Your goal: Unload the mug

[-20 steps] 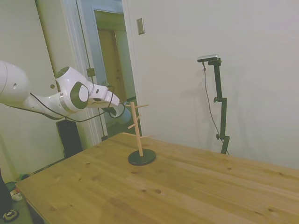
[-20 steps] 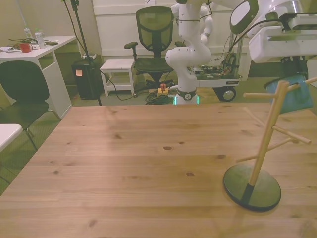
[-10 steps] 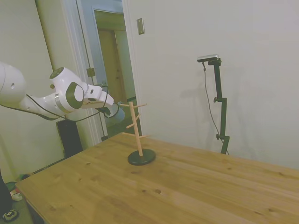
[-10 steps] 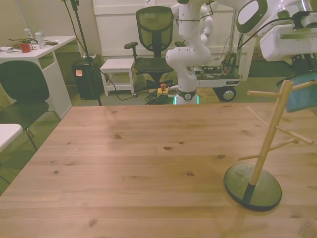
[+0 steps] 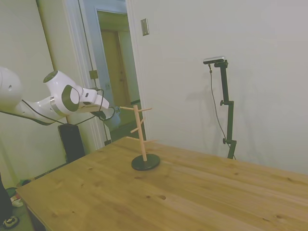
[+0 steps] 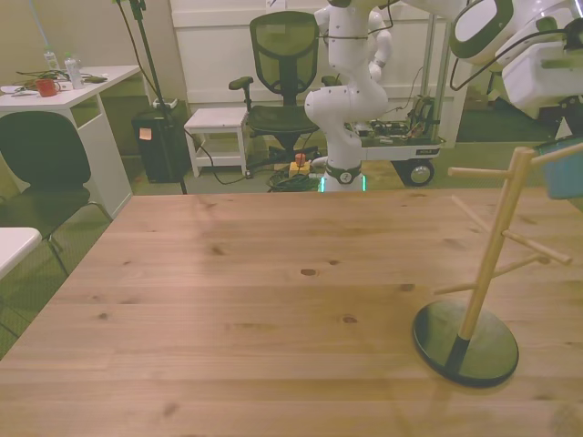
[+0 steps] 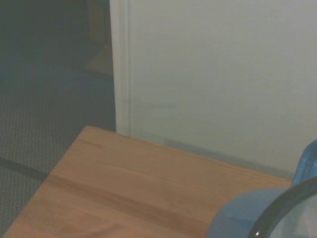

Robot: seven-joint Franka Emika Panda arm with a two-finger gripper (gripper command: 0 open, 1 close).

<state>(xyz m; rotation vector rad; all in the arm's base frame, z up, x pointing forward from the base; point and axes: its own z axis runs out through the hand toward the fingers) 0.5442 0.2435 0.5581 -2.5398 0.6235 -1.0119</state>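
1. You have the mug (image 6: 567,171) in the gripper (image 5: 107,114), held in the air just beside the wooden mug tree (image 6: 483,264), off its pegs.
2. The jaws appear clamped on the mug; the exact hold is hard to see.
3. Keep it held away so the handle clears the peg (image 5: 126,109) before you lower to the table (image 6: 237,300).

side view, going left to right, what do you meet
white arm → gripper → the mug → wooden mug tree on the table.
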